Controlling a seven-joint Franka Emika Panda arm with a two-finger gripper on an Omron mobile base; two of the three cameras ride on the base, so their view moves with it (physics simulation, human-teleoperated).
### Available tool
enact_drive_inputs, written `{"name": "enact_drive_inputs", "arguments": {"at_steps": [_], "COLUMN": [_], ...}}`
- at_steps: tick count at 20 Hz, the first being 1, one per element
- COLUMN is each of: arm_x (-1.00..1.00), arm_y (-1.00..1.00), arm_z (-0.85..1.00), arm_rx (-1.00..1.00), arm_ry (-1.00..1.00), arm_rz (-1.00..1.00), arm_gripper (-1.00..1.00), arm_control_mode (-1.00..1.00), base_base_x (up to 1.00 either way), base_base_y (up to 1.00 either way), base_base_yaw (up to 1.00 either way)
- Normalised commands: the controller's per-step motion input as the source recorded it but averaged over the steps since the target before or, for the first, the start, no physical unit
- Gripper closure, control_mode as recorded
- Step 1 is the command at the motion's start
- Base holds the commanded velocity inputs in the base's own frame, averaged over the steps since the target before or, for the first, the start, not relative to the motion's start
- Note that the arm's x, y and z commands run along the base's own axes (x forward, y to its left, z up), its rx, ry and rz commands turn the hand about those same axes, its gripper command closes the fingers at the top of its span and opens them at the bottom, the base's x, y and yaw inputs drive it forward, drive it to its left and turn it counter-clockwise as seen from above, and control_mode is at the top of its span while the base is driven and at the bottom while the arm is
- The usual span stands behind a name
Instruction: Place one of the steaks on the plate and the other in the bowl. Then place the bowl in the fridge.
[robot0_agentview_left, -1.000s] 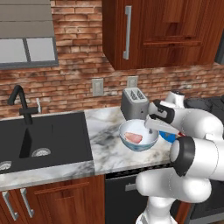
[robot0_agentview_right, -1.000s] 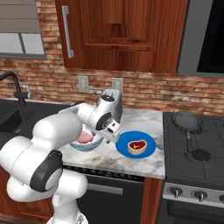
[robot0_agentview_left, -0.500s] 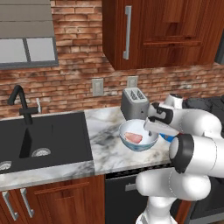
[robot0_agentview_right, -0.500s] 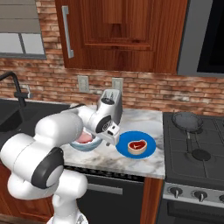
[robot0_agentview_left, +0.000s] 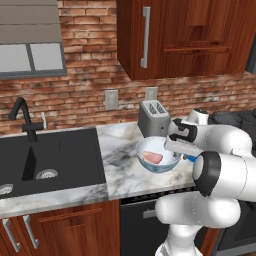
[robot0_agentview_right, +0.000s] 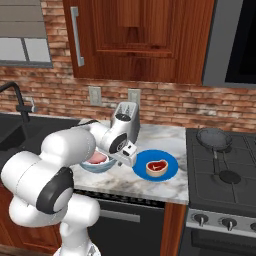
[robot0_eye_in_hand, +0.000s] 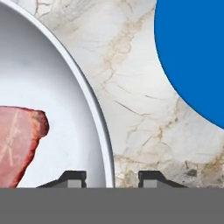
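Gripper (robot0_eye_in_hand: 112, 176) lowered onto bowl (robot0_eye_in_hand: 101, 127) rim since a second ago; fingers (robot0_eye_in_hand: 73, 177) narrowed, straddling rim.

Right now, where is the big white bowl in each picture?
Left base view: the bowl sits at the middle of the marble counter, in front of the toaster.
Right base view: left of centre, half hidden behind the robot's arm, left of the blue plate.
Hand view: its white inside and rim fill the left side, the tool straddling the rim.
Shared landmark: the blue plate.
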Motion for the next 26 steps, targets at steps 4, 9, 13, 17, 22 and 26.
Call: {"name": "enact_drive_inputs", "arguments": {"at_steps": [4,9,13,17,22,26], "arm_x": [0.00,-0.14,-0.50,-0.31,-0.22,-0.25], "arm_y": [0.04,0.19,0.09,0.00,0.00,-0.03], "arm_z": [0.00,0.08,0.44,0.63,0.72,0.44], "arm_rx": [0.00,0.02,0.08,0.10,0.15,0.17], "arm_ry": [0.00,-0.14,-0.10,0.14,0.22,0.17], "arm_rz": [0.00,-0.03,-0.20,-0.30,-0.33,-0.27], "arm_gripper": [1.00,1.00,1.00,1.00,1.00,1.00], "arm_control_mode": [-1.00,-1.00,-1.00,-1.00,-1.00,-1.00], "base_base_x": [0.00,0.00,0.00,0.00,0.00,0.00], "base_base_y": [0.00,0.00,0.00,0.00,0.00,0.00], "base_base_yaw": [0.00,0.00,0.00,0.00,0.00,0.00]}}
